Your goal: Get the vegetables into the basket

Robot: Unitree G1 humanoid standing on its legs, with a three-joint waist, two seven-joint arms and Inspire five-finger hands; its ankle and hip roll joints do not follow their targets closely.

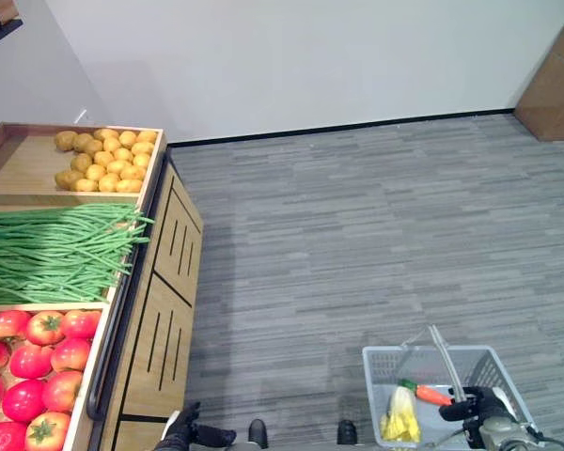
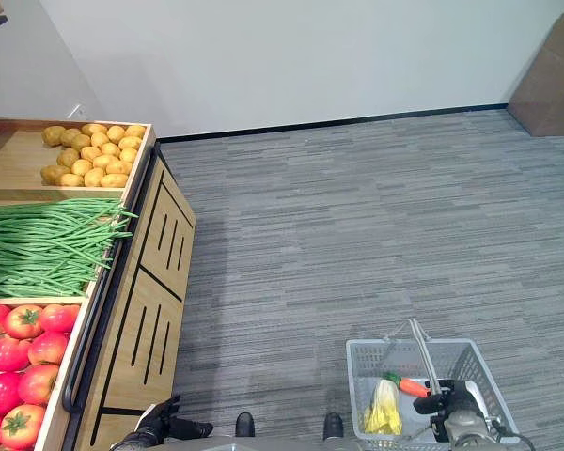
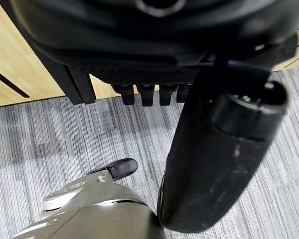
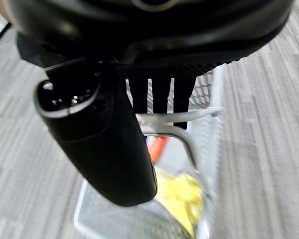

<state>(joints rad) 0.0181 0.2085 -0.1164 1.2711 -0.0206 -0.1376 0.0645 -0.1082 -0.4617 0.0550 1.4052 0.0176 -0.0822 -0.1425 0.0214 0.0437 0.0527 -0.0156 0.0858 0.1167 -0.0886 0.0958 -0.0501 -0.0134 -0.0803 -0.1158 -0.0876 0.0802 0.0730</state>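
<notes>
Gripping the metal handle (image 4: 182,130) of the grey basket (image 1: 381,362), the right hand (image 1: 477,406) sits at the lower right of the left eye view, and its own wrist view shows its fingers (image 4: 160,94) curled over the bar while the thumb (image 4: 97,142) hangs in front. Inside the basket, just left of that hand in the frame, lie an orange carrot (image 1: 429,394) and a yellow leafy vegetable (image 1: 400,416), side by side and close to touching. The basket hangs above the grey carpeted floor (image 1: 357,235) that fills the middle and right of the frame. The left hand (image 1: 181,427) shows at the bottom edge, left of centre, just beside the front of the wooden display stand (image 1: 160,310); in its wrist view the fingers (image 3: 147,94) are straight and relaxed, holding nothing. On the stand at the left side of the frame, red tomatoes (image 1: 33,362) fill the lower-left crate, green beans (image 1: 52,249) lie in a long heap above them, and potatoes (image 1: 103,160) are piled in the upper-left tray. A brown cardboard box (image 1: 556,85) stands against the white wall at the upper right.
</notes>
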